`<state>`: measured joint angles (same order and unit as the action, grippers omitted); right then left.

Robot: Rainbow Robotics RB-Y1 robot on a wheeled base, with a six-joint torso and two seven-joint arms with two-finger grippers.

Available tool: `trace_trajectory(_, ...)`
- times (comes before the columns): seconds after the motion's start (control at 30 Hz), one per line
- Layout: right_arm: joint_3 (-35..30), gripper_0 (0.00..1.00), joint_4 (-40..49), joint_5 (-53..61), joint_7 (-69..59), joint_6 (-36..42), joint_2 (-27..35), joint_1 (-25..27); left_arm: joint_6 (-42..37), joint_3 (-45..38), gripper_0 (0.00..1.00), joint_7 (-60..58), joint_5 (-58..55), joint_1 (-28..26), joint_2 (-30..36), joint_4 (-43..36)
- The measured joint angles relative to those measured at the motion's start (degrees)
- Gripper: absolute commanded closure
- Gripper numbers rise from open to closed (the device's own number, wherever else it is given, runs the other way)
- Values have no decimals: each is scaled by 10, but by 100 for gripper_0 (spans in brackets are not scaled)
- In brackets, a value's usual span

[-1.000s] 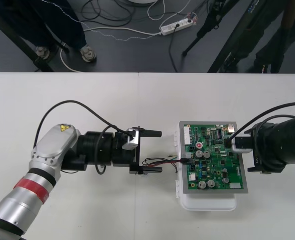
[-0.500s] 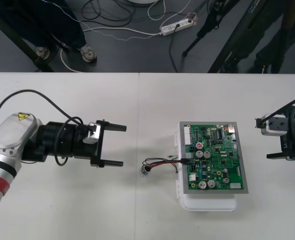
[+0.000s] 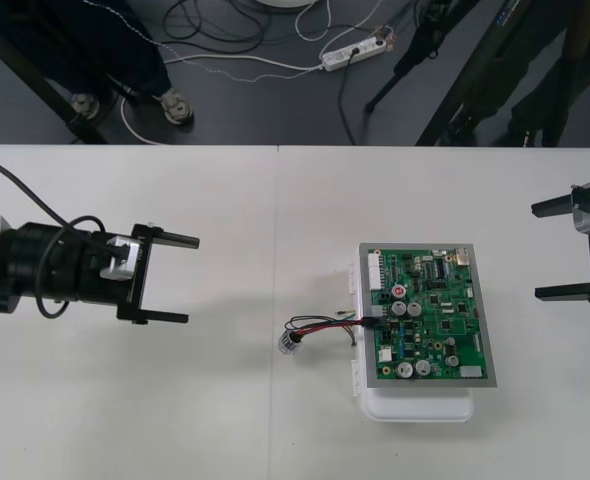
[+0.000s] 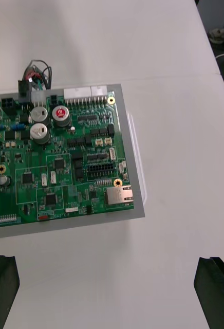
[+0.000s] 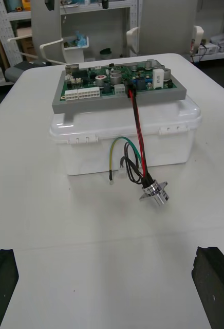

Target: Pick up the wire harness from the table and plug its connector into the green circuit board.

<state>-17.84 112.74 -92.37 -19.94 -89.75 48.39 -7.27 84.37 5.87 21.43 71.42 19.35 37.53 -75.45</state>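
Now, front view: L gripper (image 3: 191,280) spread wide, harness (image 3: 323,325) well ahead of it; R gripper (image 3: 536,251) spread too — green board (image 3: 430,315) ahead, apart. R wrist: plug (image 4: 24,88) sits in board's far edge. L wrist: socket (image 5: 154,193) lies on table (image 5: 66,221) ahead, wires (image 5: 138,133) climb to plug.

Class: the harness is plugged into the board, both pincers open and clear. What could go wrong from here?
The plug may be only partly seated; its depth cannot be judged.
The wires run off the board to the socket on the table, so any snag could tug the plug out.
The left pincer faces that socket; a forward move might catch it.
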Motion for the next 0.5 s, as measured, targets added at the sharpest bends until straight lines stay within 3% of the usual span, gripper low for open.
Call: trace_trajectory(0.5,-15,0,-1,69,6,0,-26,0,14,-28,0,-163,-47,-27,126,-113)
